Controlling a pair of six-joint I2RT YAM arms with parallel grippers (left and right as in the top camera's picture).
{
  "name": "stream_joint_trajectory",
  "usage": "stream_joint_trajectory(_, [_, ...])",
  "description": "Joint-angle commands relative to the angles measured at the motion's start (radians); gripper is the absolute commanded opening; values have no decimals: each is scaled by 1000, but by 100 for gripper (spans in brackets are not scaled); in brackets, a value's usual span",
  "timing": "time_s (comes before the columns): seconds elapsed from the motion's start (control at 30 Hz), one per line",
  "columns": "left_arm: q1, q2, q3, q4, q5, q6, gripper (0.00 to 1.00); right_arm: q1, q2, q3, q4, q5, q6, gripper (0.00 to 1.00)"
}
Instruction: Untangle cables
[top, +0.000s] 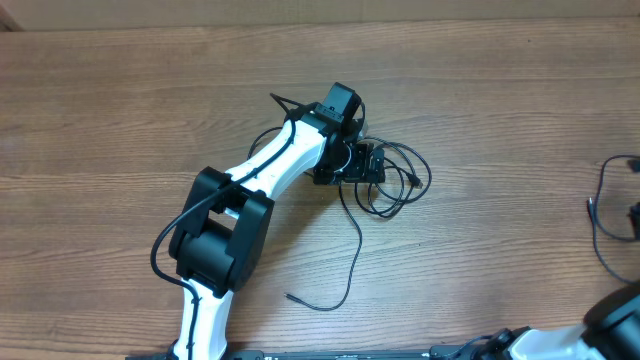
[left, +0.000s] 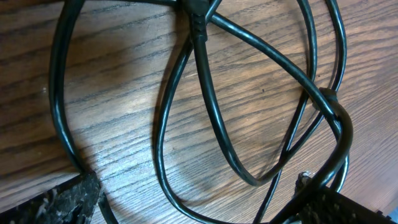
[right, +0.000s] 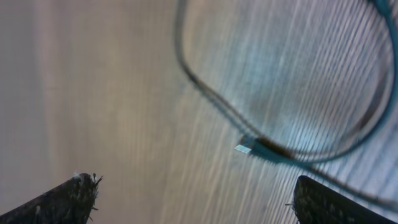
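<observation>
**Left gripper (left: 196, 190) hovering spread over the knot**

Its jaws are standing wide apart with nothing pinched. Crossing loops of the cables (left: 211, 93) are lying on the table (left: 112, 81) directly between them. Closing here is risking a grab on two strands at once, which would tighten the crossing rather than free it. Further out, the right gripper (right: 194, 182) is also hanging spread and empty above a lone cable (right: 211, 99) with a silvery plug (right: 244, 148), well apart from the main tangle. The blurred view there is making a clean pick uncertain.
</observation>
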Motion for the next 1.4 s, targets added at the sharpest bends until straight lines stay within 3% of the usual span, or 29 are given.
stream_joint_trajectory(0.0, [-6,13,-6,1,-7,-6,100,11,-147,45,-48,0,7,100])
stream_joint_trajectory(0.17, [-6,13,-6,1,-7,-6,100,27,-285,45,-217,-43,-8,100])
stream_joint_trajectory(0.33, [-6,13,-6,1,-7,-6,100,36,-387,44,-371,-159,-138,100])
stream_joint_trajectory(0.5, [-5,13,-6,1,-152,61,100,52,-442,43,-475,-342,-361,100])
stream_joint_trajectory(0.63, [-5,13,-6,1,-221,61,100,80,-448,43,-533,-387,-431,100])
stream_joint_trajectory(1.03, [-5,13,-3,12,-211,40,100,253,-448,42,-596,-383,-448,100])
stream_joint_trajectory(1.1, [3,9,11,7,-191,101,99,282,-448,42,-606,-381,-449,100])
stream_joint_trajectory(1.37, [108,-28,209,-109,-38,126,100,355,-448,42,-606,-357,-448,100])
